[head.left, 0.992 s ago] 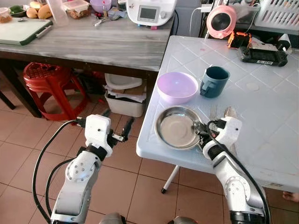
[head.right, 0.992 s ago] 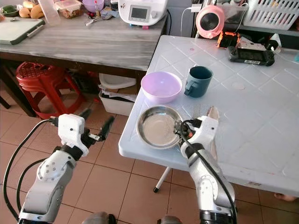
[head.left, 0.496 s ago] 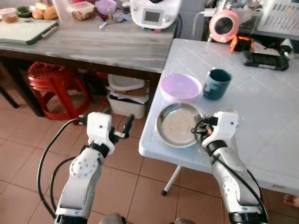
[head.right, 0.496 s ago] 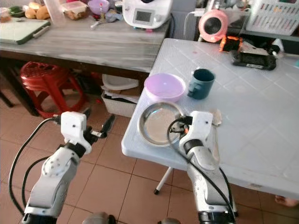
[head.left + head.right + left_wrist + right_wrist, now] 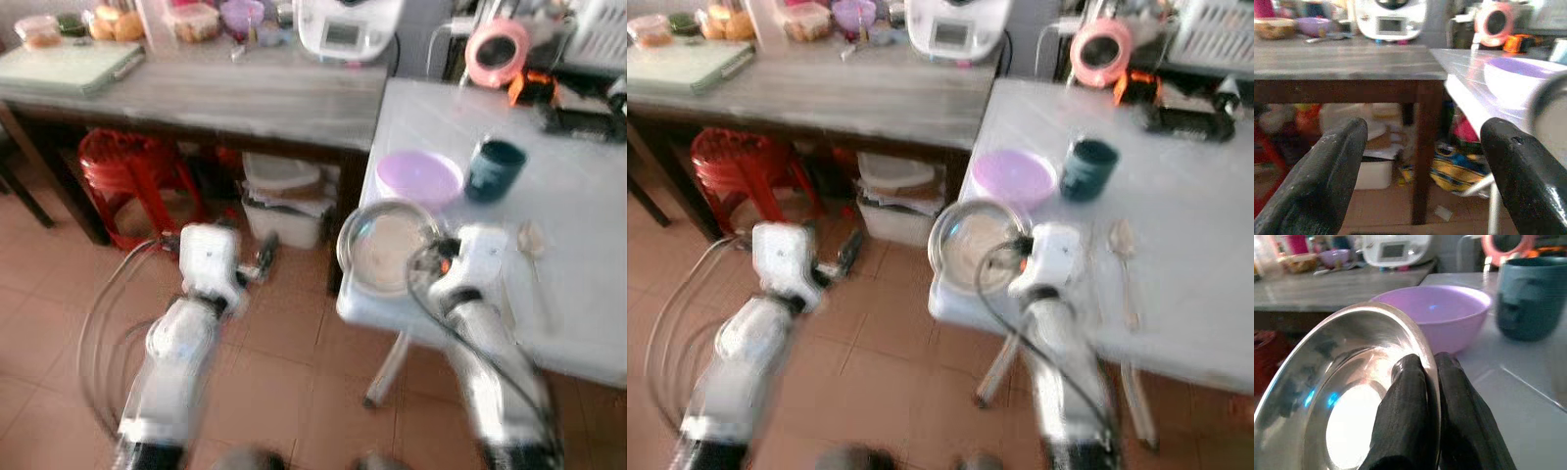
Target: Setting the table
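The steel plate (image 5: 1347, 396) is clamped at its rim by the right tool (image 5: 1431, 382), tilted at the white desk (image 5: 1215, 255) edge just beside the purple bowl (image 5: 1014, 178), while the left tool (image 5: 1420, 161) is held apart over the floor.

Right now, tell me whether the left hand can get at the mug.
Probably not. The left hand hangs open beside the table edge, and the bowl and the plate in the right hand stand before the mug.

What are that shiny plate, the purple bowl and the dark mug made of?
Plate: looks like polished steel; it mirrors light and colours. Right gripper pinches its rim.
Bowl: probably plastic; matt, even lilac, soft sheen.
Mug: teal, dull finish; plastic or glazed ceramic, hard to tell.
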Available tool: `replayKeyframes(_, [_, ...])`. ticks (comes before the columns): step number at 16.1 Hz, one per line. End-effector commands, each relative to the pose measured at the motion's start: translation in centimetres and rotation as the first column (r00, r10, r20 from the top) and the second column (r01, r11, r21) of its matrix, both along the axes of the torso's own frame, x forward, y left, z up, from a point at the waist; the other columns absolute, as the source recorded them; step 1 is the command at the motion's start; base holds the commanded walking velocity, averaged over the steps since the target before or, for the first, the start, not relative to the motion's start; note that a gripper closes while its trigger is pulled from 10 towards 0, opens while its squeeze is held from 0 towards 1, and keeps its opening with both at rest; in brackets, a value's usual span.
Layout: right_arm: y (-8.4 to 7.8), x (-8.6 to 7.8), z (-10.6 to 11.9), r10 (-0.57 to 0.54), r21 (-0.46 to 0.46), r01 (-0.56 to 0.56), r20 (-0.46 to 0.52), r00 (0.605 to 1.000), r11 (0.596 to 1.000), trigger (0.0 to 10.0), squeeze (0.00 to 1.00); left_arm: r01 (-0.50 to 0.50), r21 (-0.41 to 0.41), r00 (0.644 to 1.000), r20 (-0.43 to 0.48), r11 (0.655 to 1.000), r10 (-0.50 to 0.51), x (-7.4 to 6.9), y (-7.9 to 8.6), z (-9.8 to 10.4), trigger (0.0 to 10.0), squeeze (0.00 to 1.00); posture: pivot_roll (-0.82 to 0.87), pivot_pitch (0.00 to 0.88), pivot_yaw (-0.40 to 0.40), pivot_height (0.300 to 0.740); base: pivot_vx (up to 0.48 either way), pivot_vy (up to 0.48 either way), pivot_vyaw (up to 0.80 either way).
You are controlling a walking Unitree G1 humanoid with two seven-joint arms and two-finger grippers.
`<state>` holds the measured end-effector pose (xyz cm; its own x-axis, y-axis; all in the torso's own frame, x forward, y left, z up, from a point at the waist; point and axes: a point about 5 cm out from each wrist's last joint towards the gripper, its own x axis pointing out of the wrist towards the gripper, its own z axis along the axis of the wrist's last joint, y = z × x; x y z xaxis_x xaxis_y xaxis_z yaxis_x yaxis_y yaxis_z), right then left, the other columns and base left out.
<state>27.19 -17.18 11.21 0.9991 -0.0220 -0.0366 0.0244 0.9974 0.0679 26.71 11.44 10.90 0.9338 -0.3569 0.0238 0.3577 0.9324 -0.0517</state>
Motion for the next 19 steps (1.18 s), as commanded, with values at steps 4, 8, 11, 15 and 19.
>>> replayKeyframes(4, [-1.0,-0.5,-1.6,-0.059,0.029,0.061,-0.090,0.994,0.998,10.0,0.00,0.000,0.051,0.999,0.041,0.999,-0.002,0.2,0.5,0.2,10.0,0.00,0.01,0.000,-0.013,0.740,0.000,0.477,0.00])
replayKeyframes(8, [-1.6,-0.5,-1.6,-0.082,0.034,0.085,-0.084,0.993,0.996,10.0,0.00,-0.021,0.028,1.000,0.018,0.999,0.020,0.7,0.9,0.0,10.0,0.00,0.00,0.000,0.010,0.740,0.000,0.458,-0.28])
replayKeyframes(11, [-0.8,0.1,-1.0,-0.072,0.046,0.075,-0.055,0.996,0.996,10.0,0.00,0.022,0.033,0.999,0.031,0.999,-0.023,0.7,0.4,0.2,10.0,0.00,0.00,0.000,0.023,0.740,0.304,0.368,-0.49])
replayKeyframes(15, [0.1,0.3,-0.9,-0.036,0.046,0.038,-0.042,0.998,0.998,10.0,0.00,0.025,0.026,0.999,0.021,0.999,-0.025,0.8,0.1,0.0,10.0,0.00,-0.01,0.000,0.023,0.740,0.418,0.065,0.00])
replayKeyframes(19, [0.2,0.2,-0.2,-0.019,-0.048,0.021,0.038,0.999,0.999,10.0,0.00,-0.020,0.036,1.000,-0.001,0.999,0.020,0.9,0.3,-0.6,10.0,0.00,0.00,0.000,0.012,0.740,0.473,0.000,0.00])
